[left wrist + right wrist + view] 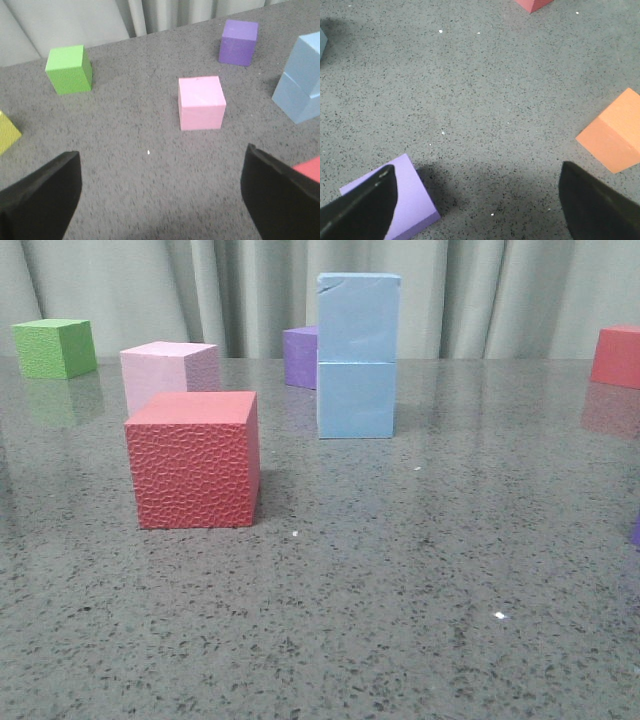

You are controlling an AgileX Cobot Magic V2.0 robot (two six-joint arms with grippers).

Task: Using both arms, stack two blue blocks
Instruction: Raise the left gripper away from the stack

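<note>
Above the grey speckled table, both arms hang free, and neither one shows in the front view. Seen from its wrist camera, the left gripper has its two black fingers spread wide apart, with only bare table between them, so the jaws are open and hold nothing. The right gripper is the same in its own wrist view: its fingers stand far apart over the table, open and without load. One right finger is over a corner of a light purple cube, but I cannot tell if it touches it.

Near the middle of the table, toward the back, the two blue blocks are stacked. The upper blue block sits on the lower blue block, and their sides line up almost exactly. Both are matte, light sky-blue and smooth; the upper one has a small chipped place at its top left edge. The stack stands upright.

A red cube with a dimpled face lies in front and to the left, with a pale pink cube just behind it. A darker purple cube is behind the stack, and a green cube is far left.
</note>
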